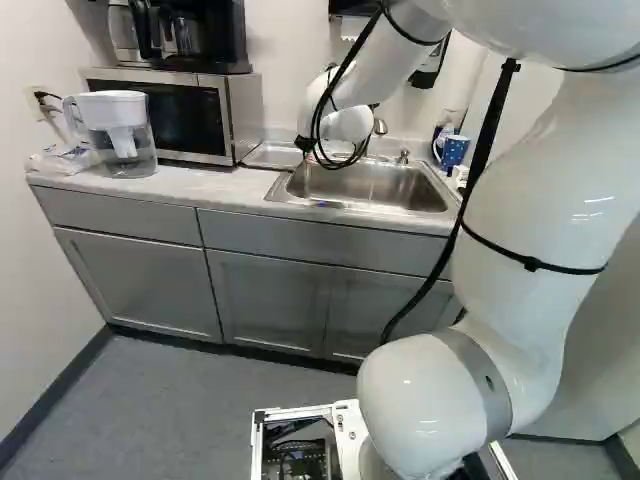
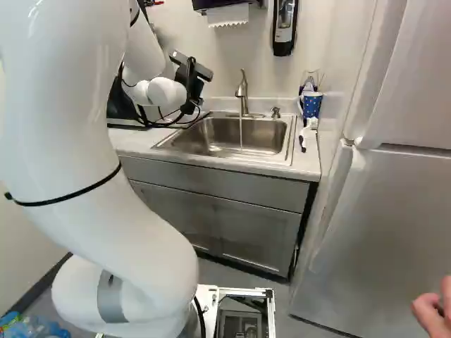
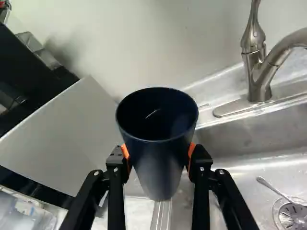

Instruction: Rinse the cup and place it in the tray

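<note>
While the dark blue cup (image 3: 160,165) is held between the orange pads (image 3: 125,152) of the gripper (image 2: 192,84), its open mouth is seen in the wrist view. Both fingers are closed upon it, from two sides (so it is gripped, not only touched). The cup is seen apart from the faucet (image 3: 259,88), from which a thin stream of water (image 2: 241,134) is let down into the sink (image 3: 240,139), where a spoon (image 3: 273,186) is also found.

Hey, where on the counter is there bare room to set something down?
The counter strip in front of the microwave, between pitcher and sink, looks bare. It's crowded between sink and refrigerator, by the dotted mug and brush, and beyond the pitcher, by a plastic bag.
</note>
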{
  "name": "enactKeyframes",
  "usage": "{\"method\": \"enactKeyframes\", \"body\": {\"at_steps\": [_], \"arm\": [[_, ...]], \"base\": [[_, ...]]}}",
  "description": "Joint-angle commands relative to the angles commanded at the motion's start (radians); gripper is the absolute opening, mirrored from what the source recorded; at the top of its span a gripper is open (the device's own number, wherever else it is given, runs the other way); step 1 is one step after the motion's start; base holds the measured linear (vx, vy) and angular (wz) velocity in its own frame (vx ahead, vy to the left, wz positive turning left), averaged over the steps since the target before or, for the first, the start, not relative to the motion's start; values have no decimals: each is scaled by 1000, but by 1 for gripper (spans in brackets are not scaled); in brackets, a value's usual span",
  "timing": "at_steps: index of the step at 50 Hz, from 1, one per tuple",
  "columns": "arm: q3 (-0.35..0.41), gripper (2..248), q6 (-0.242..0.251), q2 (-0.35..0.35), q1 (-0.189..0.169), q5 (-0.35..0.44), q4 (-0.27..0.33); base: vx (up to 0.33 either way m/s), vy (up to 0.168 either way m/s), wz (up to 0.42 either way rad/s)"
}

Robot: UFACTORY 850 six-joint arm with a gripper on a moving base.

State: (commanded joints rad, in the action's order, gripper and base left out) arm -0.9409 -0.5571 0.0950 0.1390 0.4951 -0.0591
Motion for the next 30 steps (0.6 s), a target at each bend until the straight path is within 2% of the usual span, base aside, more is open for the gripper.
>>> {"method": "enactKeyframes", "body": {"at_steps": [30], "arm": [[0, 125, -315, 0, 0, 0, 0]], "base": [[0, 0, 0]]}}
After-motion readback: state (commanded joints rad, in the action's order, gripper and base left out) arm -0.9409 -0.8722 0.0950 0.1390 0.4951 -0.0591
